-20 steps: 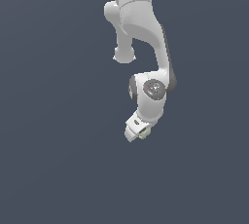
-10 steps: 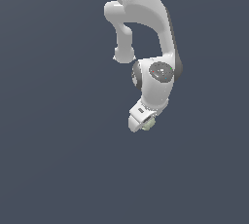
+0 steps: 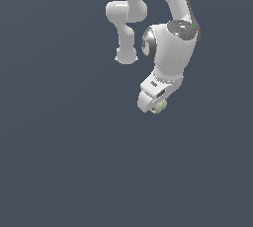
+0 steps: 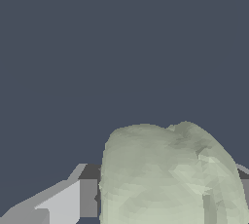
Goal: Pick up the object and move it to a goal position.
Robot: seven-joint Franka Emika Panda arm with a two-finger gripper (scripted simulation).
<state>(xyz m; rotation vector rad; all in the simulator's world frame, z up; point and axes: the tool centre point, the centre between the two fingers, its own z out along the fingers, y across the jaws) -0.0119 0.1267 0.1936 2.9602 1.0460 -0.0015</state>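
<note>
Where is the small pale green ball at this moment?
The ball sits at the tip of the white tool, right of centre in the exterior view. In the wrist view it fills the foreground between the fingers.

You are looking at flat, even simulator light: the arm (image 3: 168, 48) is bright on its upper surfaces and grey on its undersides, and it casts no visible shadow on the dark slate ground. Both views are sharp and free of glare, though the ball (image 4: 170, 179) looks coarsely faceted up close
</note>
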